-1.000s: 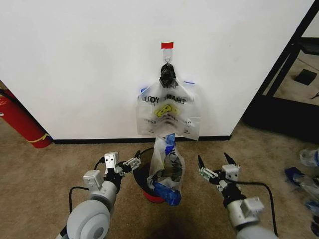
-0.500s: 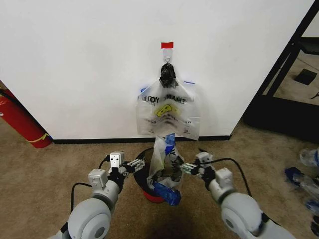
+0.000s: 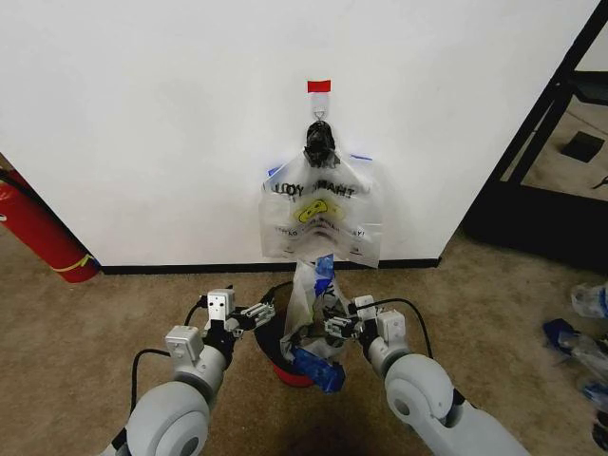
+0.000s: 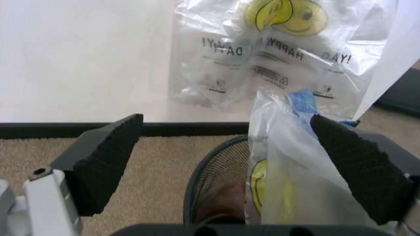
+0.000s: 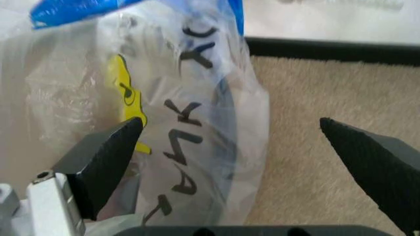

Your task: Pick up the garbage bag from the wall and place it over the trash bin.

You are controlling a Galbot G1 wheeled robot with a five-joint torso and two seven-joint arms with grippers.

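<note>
The garbage bag, clear with a yellow smiley and blue handles, stands bunched upright in the mouth of the trash bin, a black mesh basket with a red base. My left gripper is open at the bin's left rim; in the left wrist view its fingers straddle the bin and the garbage bag. My right gripper is open against the bag's right side. The right wrist view has the bag between its fingers. The white wall is just behind.
A bunch of matching bags hangs from a black knot under a red tape strip. A red fire extinguisher leans at the left. Black furniture and loose bags lie to the right.
My right gripper has swung left from open carpet to the bag's right side. The left gripper has stayed at the bin's rim. The bag has not moved.
</note>
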